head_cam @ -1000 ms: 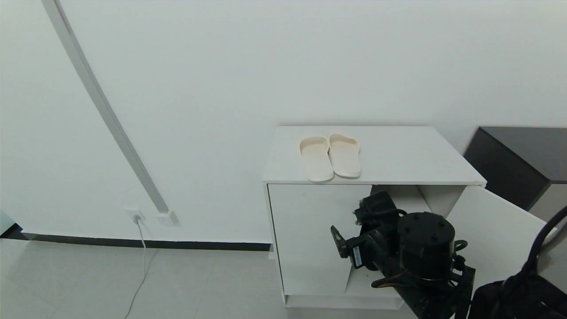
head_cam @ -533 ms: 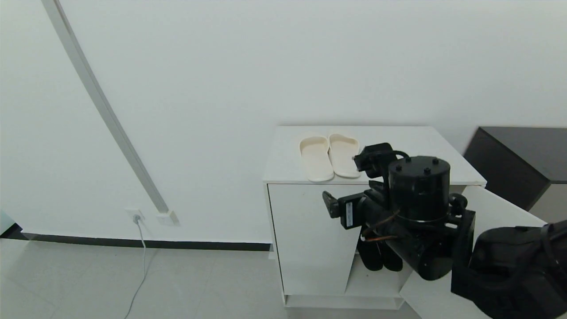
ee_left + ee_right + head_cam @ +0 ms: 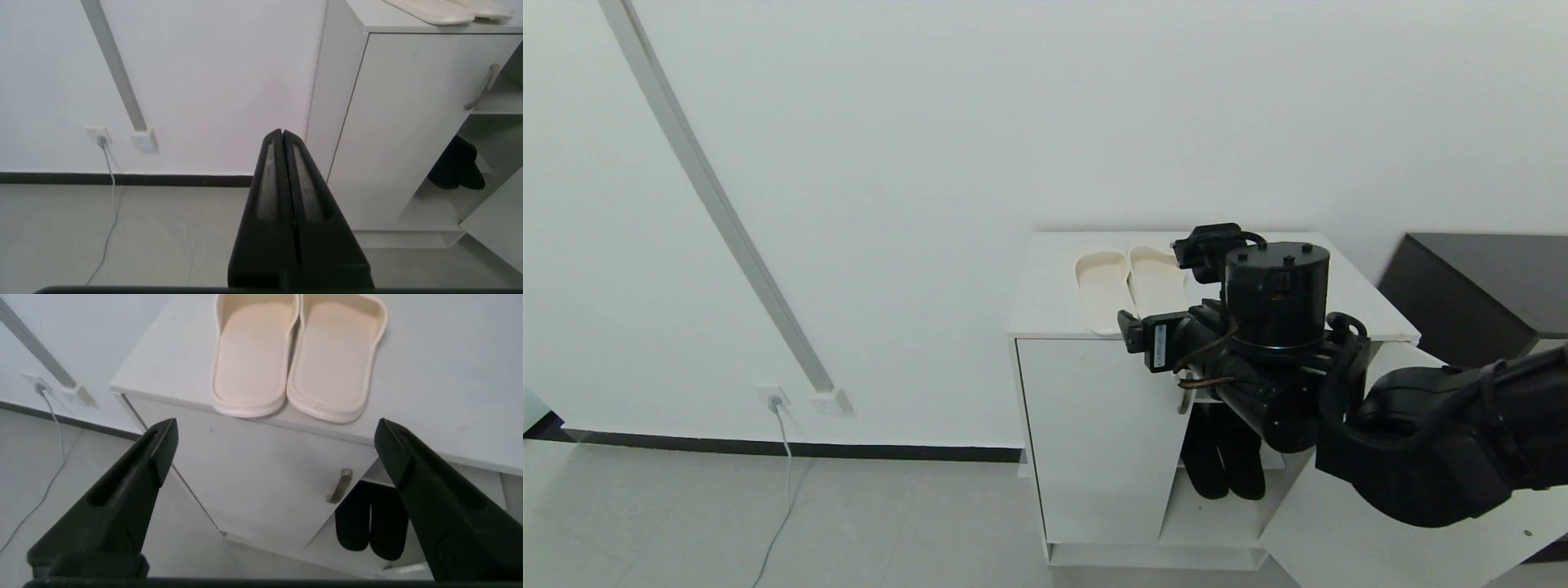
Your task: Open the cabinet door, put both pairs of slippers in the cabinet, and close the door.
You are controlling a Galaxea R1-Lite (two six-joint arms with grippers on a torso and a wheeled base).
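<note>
Home-like room: white shoe cabinet [image 3: 1094,441], wall socket [image 3: 770,398], tiled floor [image 3: 670,523].

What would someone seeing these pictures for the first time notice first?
A pair of cream slippers lies on top of the white cabinet, with the right end effector open close by them. Through the open right door, black slippers sit on the lower shelf inside.

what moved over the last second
The right arm rose from in front of the lower shelf to the cabinet top, uncovering the black slippers on that shelf; its tool is open near the cream slippers. Nothing was grasped. Cream slippers and open door stayed put.
</note>
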